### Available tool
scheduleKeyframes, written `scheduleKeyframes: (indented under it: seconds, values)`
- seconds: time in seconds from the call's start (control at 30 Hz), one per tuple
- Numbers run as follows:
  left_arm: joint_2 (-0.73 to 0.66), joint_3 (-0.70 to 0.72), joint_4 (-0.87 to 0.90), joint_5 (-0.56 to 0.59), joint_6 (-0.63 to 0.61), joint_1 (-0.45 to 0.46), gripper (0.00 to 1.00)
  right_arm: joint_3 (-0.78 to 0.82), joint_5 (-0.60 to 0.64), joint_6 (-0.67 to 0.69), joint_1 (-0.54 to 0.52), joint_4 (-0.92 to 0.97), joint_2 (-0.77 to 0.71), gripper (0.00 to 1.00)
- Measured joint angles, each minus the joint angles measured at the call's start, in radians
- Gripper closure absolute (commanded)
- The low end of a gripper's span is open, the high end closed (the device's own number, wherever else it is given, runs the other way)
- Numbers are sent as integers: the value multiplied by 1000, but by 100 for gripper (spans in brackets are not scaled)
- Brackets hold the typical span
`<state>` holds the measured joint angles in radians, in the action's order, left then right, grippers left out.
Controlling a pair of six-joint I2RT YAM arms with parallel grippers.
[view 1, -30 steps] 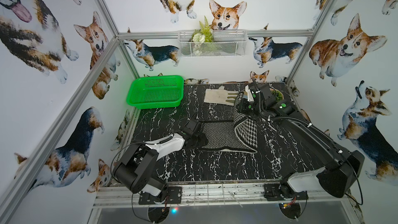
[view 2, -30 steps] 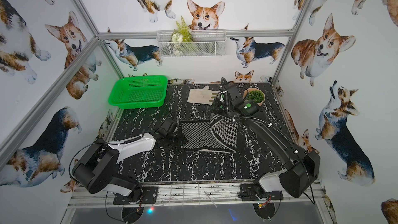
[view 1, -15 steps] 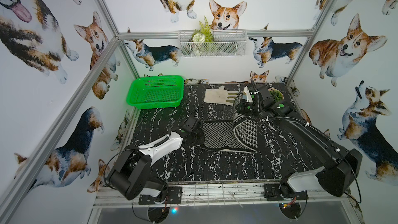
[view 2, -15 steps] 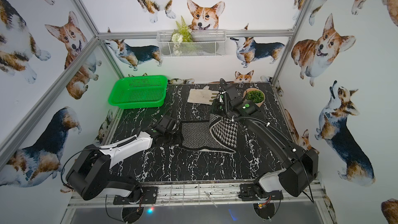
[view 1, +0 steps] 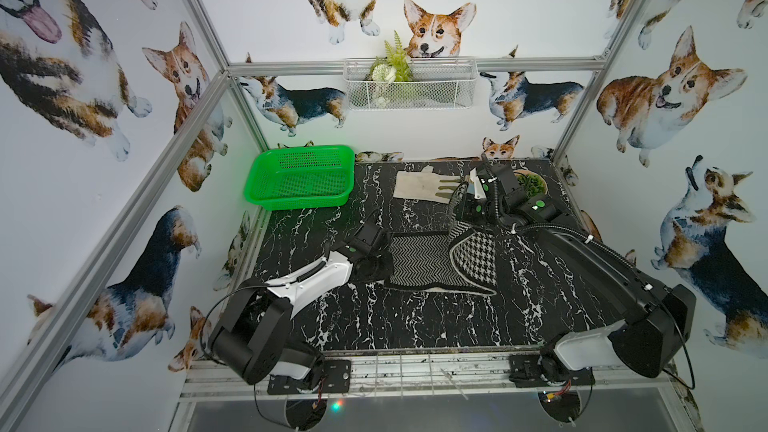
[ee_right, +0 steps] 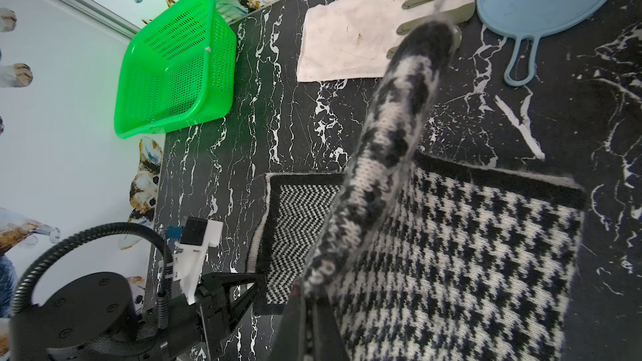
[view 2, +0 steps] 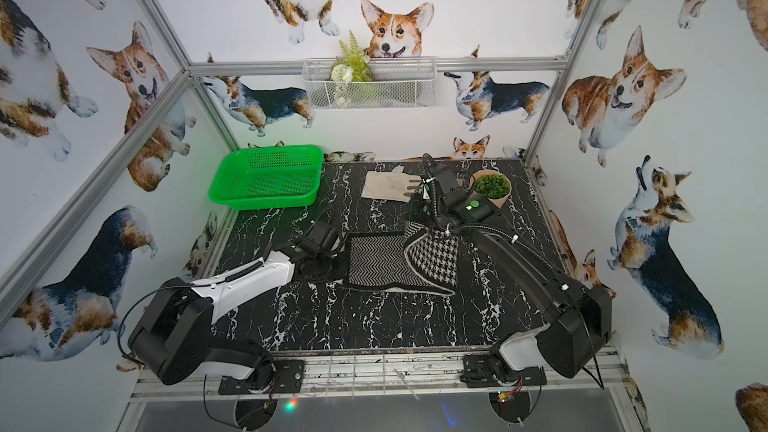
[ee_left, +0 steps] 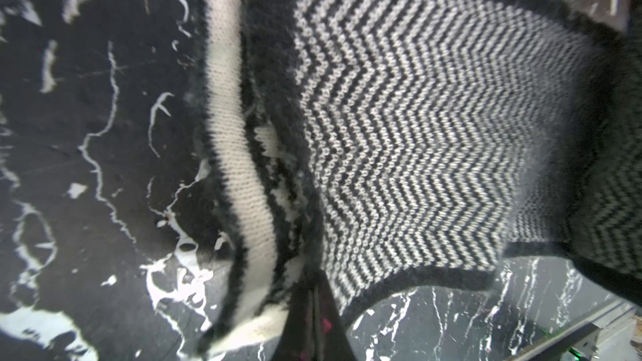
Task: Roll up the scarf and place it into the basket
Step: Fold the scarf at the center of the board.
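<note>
Left wrist view: left fingers (ee_left: 312, 321) had snapped from half open to fully pinched on the scarf (ee_left: 399, 133), at its cream-edged end on the table (ee_left: 87, 133). The zigzag face spread away from the tips, slightly bunched. Right fingers (ee_right: 309, 324) were unchanged, clamped on the opposite end, with a houndstooth strip raised beyond them. Both ends were now gripped, so rolling from the left looked ready to start. The basket (view 1: 299, 202) sat empty, well beyond the left fingers and well apart from the scarf.
</note>
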<state>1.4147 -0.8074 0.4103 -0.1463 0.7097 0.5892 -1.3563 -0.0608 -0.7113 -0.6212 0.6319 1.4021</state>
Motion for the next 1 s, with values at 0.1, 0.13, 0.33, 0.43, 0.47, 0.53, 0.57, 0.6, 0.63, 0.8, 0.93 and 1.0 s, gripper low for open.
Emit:
scheduleKeyframes:
  seconds: [0.1, 0.13, 0.33, 0.43, 0.47, 0.53, 0.57, 0.6, 0.63, 0.8, 0.93, 1.0]
  values:
    - [-47, -3, 27, 19, 0, -5, 100, 2, 2, 2, 0, 0, 6, 100]
    - [-61, -1, 34, 25, 1, -7, 100, 2, 4, 2, 0, -1, 8, 100]
    - [-75, 11, 55, 32, 1, -25, 93, 18, 4, 2, 0, -12, 24, 100]
    - [-56, 21, 56, 34, 1, -35, 55, 21, -2, 2, 0, -21, 30, 100]
    - [-48, 22, 58, 41, 2, -39, 48, 21, -5, 2, 0, -23, 31, 100]
    - [-36, 23, 67, 63, 6, -47, 36, 18, -19, 2, 0, -27, 37, 100]
    - [-34, 23, 75, 75, 9, -49, 32, 12, -24, 0, 0, -28, 42, 100]
    - [-35, 24, 85, 86, 10, -51, 30, 5, -31, -1, -3, -29, 48, 100]
    - [-38, 24, 93, 100, 14, -55, 29, -1, -35, -2, -7, -31, 54, 100]
    - [-94, 24, 128, 148, 20, -86, 21, -55, -55, -8, -69, -40, 102, 100]
    - [-129, 15, 148, 155, 19, -112, 21, -69, -56, -25, -114, -50, 138, 100]
    - [-140, 11, 153, 156, 15, -119, 21, -71, -56, -33, -134, -55, 161, 100]
